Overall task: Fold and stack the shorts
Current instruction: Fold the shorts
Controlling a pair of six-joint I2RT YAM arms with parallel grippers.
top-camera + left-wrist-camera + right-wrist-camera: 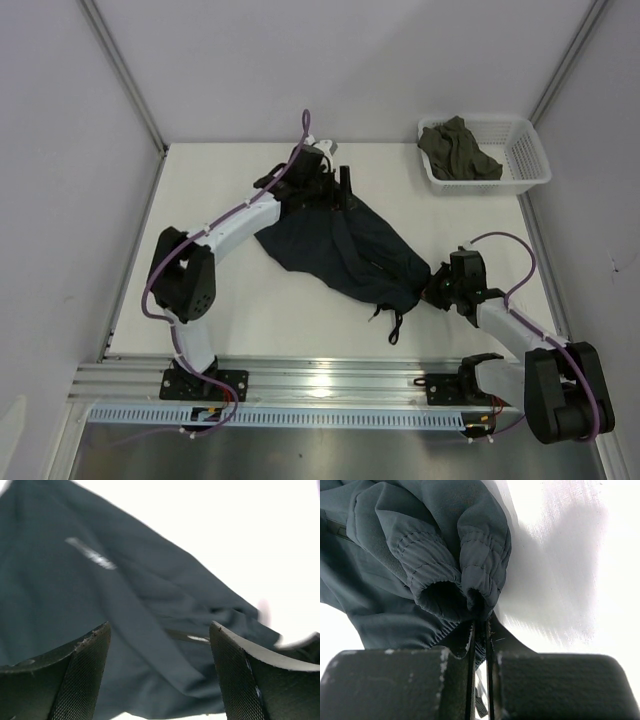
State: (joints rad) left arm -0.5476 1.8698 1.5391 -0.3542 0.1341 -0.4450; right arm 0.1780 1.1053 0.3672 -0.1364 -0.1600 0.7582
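Note:
The dark teal-navy shorts [340,250] lie stretched across the middle of the table, from far left to near right, with black drawstring cords [392,325] trailing at the near end. My right gripper [432,292] is shut on the gathered elastic waistband [465,587] at the near right end. My left gripper [335,188] is open at the far end of the shorts, its fingers [85,675] spread above the dark fabric [125,615], holding nothing. A pale mark [92,553] shows on the fabric in the left wrist view.
A white basket [530,160] stands at the far right corner with an olive-green garment [458,152] in it. A metal rail [330,385] runs along the near table edge. Walls close in the left, far and right sides.

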